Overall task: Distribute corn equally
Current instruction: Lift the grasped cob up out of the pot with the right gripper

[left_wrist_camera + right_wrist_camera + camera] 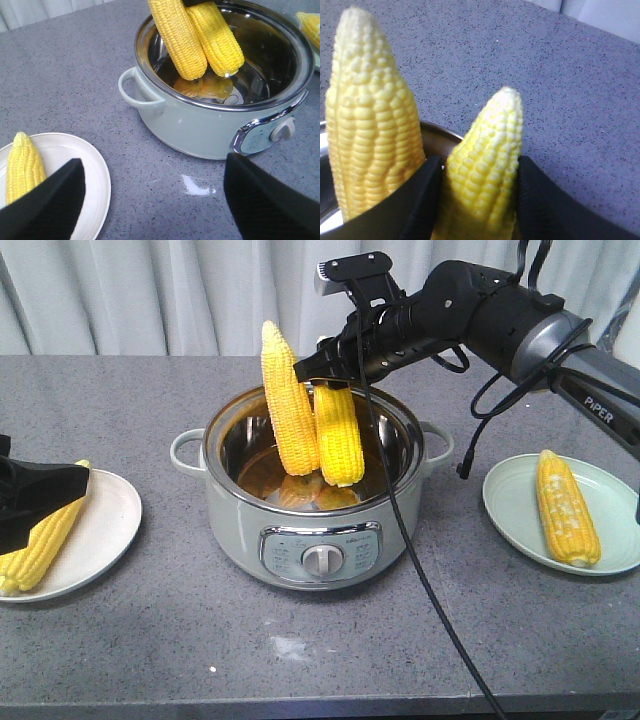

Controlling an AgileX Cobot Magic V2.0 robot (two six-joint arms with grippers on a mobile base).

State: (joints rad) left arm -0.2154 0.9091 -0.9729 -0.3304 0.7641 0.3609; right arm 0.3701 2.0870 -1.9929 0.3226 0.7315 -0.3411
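Two corn cobs stand tip-up in the steel pot [310, 530]. My right gripper [325, 365] is shut on the shorter cob [338, 440], its pads pressed against both sides just below the pale tip [492, 130]. The taller cob [285, 405] leans against the pot's rim to its left, free of the fingers. A third cob [40, 540] lies on the white plate [100, 530] at the left. My left gripper [60, 490] hovers open over that plate, holding nothing [152, 165]. A fourth cob [567, 508] lies on the pale green plate [510, 495] at the right.
The pot has side handles [135, 92] and a front control knob [322, 560]. A black cable [420, 570] hangs from the right arm across the pot's front to the table's near edge. Grey curtains close the back.
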